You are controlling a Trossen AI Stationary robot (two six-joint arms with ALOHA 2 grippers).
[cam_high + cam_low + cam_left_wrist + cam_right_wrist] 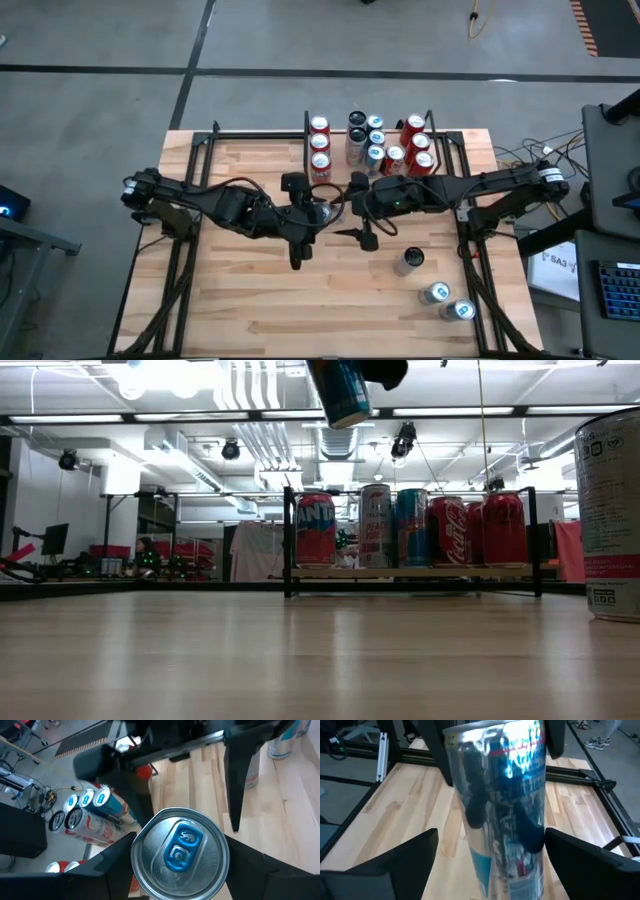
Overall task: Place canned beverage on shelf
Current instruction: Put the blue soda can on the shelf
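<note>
My left gripper (pixel 180 870) holds the can (pixel 180 852) just below its lid, one finger on each side. My right gripper (pixel 490 865) stands wide around the same can, its fingers (pixel 395 865) clear of the sides. The can hangs tilted in the air, in front of the shelf (pixel 320 572) and above the middle of the bench (pixel 250 300). To do this well, I judge I should close the right gripper on the can, then let go with the left. Then I should level the can and carry it to the shelf, towards the gap beside the row of red cans (pixel 320 145).
</note>
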